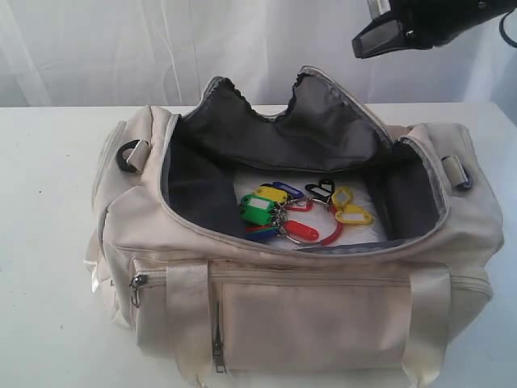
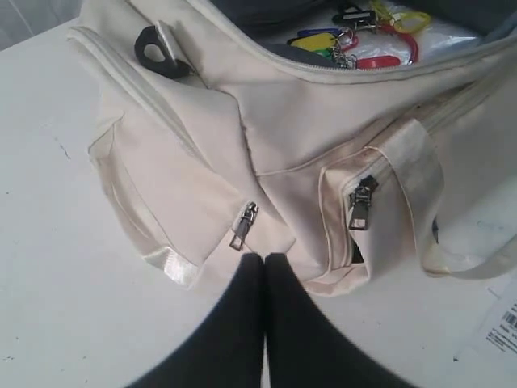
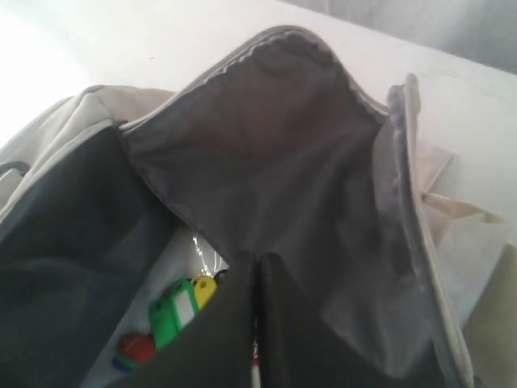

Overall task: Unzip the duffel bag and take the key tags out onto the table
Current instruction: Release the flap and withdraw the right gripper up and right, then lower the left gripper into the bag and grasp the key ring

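Plainly, in the exterior view the duffel bag [image 1: 307,299] is sitting on the white surface [image 1: 48,202] with its top zip already undone and its mouth gaping upward. Its long axis is running left to right across the view. The key tags [image 1: 303,212] are lying inside on the bag's bottom, not yet out. The bunch is spreading along that same left-to-right line, with the red ring [image 1: 333,234] curving at the near side. The right arm [image 1: 436,20] is hanging above the bag's far right corner, well apart from it.

In the left wrist view the left gripper [image 2: 264,259] is hovering just beside the bag's end, near a pocket zip pull [image 2: 245,226]. Its jaws are nearly closed.

In the right wrist view the right gripper [image 3: 257,260] is pointing down into the opening, in front of the raised grey flap [image 3: 275,162]. Its jaws are clenched on nothing, and green and yellow tags are showing beneath.

Judging from this, the reach-in is the step in hand. To do it well, the left jaws should be spreading before descending, dropping straight through the mouth clear of the flap, and pinching at the ring where the tags are gathering.
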Robot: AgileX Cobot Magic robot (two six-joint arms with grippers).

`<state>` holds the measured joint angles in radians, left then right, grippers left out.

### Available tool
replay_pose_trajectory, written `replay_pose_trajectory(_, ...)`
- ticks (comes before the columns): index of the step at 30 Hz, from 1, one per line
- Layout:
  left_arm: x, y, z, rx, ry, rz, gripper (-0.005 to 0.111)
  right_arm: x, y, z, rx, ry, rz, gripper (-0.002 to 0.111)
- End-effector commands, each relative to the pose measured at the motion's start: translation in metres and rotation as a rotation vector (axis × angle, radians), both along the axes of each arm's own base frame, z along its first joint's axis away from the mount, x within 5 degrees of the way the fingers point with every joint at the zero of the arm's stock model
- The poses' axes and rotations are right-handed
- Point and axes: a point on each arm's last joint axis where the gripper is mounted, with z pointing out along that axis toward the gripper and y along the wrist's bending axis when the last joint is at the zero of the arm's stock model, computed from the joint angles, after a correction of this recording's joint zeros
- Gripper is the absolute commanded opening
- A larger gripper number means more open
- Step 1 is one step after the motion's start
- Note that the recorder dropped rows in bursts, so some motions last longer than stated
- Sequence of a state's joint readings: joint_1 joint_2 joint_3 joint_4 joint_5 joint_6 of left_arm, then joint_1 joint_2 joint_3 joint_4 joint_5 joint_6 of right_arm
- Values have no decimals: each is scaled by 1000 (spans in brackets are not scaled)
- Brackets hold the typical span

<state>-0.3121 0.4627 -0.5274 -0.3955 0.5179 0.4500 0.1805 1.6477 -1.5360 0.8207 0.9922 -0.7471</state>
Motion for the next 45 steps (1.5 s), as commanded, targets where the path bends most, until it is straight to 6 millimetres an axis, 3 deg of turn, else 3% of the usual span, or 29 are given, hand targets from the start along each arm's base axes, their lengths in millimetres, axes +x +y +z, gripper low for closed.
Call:
replay_pose_trajectory(1,10,-3,-1,-28,48,30,0,-41,-14,7,-14,-75,-86,0)
replay_pose_trajectory(6,36,-15,16,-6,197,-8,0,-96,-30,22,12,-166,-185,0)
replay_pose_trajectory(12,85,-48,55,13,295,-227,0,-154,-38,22,4,-176,-147,0)
replay_pose_trajectory(16,118,-72,80,-29,262,-315,0,-175,-44,25,4,-231,-161,0)
replay_pose_trajectory(20,150,-96,87,-21,264,-356,0,-186,-47,28,23,-280,-195,0)
replay_pose_trajectory(24,180,-126,71,0,311,-392,0,-191,-49,31,28,-298,-202,0)
replay_pose_trajectory(28,203,-157,42,15,323,-387,0,-192,-51,31,1,-306,-218,0)
replay_pose_trajectory(32,211,-194,9,52,323,-419,0,-189,-57,29,-25,-282,-297,0)
replay_pose_trajectory(35,214,-224,-10,114,429,-440,0,-189,-57,29,-17,-271,-307,0)
replay_pose_trajectory(39,219,-249,-19,368,398,-477,0,-189,-57,29,-17,-271,-307,0)
replay_pose_trajectory(41,222,-257,-16,401,333,-480,0,-188,-57,29,-16,-273,-308,0)
replay_pose_trajectory(43,226,-261,-16,418,297,-479,8,-188,-57,29,-16,-273,-308,0)
replay_pose_trajectory(45,226,-261,-19,378,378,-402,26,-188,-57,29,-16,-273,-308,0)
